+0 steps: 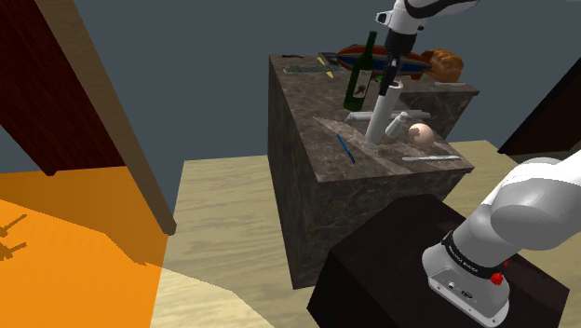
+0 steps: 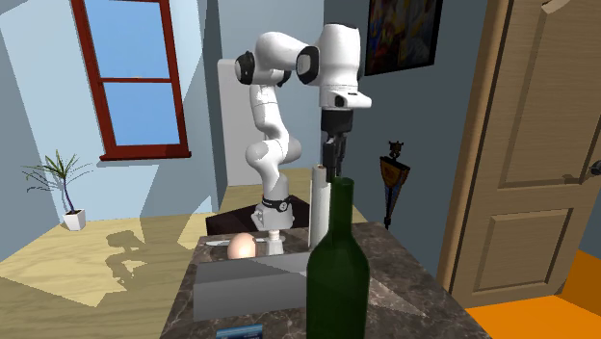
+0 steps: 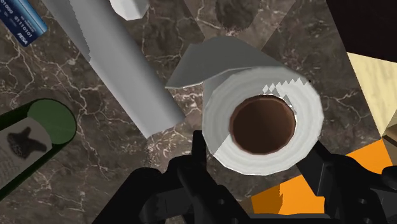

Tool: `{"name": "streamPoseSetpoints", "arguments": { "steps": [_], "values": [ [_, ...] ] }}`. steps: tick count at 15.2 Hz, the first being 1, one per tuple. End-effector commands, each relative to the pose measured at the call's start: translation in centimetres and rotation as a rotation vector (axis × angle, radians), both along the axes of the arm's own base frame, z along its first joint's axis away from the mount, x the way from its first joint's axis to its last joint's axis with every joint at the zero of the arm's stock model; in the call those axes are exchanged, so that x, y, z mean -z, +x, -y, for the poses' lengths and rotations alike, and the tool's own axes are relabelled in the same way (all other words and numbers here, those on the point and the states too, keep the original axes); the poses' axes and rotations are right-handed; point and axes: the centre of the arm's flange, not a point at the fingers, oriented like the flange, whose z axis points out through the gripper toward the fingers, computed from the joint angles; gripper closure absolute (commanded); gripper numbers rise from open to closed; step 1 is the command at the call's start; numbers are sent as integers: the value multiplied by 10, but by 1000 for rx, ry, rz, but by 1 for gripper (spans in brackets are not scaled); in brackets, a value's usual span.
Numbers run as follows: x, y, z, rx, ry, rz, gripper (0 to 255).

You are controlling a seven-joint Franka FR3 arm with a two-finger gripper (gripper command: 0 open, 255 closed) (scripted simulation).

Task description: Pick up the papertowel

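Work surface: dark veined marble counter (image 1: 307, 186) (image 2: 405, 279) (image 3: 83, 127), a tall block on a pale wooden floor (image 1: 223, 205); the black stand (image 1: 391, 261) sits just beside its near end.

Papertowel (image 1: 380, 116) (image 2: 319, 207) (image 3: 262, 124): white roll with a brown core, upright on the counter top near the stand end; a loose flap curls off its side in the wrist view.

Gripper (image 1: 387, 86) (image 2: 333, 173) (image 3: 257, 147): pointing straight down at the roll's upper end; fingers (image 3: 198, 145) spread apart, one to each side of the rim; roll between them, base on the marble, not lifted.

Neighbours on the counter:
- green bottle (image 1: 361, 73) (image 2: 337, 279) (image 3: 32, 146), upright, near the roll on the side away from the stand
- egg (image 1: 420, 133) (image 2: 242, 247), near the roll's foot
- blue pen (image 1: 346, 147), lying by the counter's edge
- grey oblong block (image 2: 246, 284), lying flat
- bread loaf (image 1: 446, 63), at the far end

Room:
- blue-grey walls (image 2: 29, 96)
- red-framed window (image 2: 135, 82) with a potted plant (image 2: 65, 183) on the floor below it
- framed picture (image 2: 405, 34) behind the arm
- panelled wooden door (image 2: 539, 144) at the second exterior view's right; orange floor (image 1: 65, 252) (image 2: 539, 313) begins at its foot
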Motion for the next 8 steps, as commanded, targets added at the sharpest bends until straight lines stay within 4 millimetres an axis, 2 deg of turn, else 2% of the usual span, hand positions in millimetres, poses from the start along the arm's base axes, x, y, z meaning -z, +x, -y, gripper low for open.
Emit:
{"name": "streamPoseSetpoints", "arguments": {
  "steps": [1, 6, 8],
  "values": [
    [-11, 1, -1, 0, 0, 0, 255],
    [-38, 1, -1, 0, 0, 0, 255],
    [-38, 1, -1, 0, 0, 0, 255]
  ]
}}
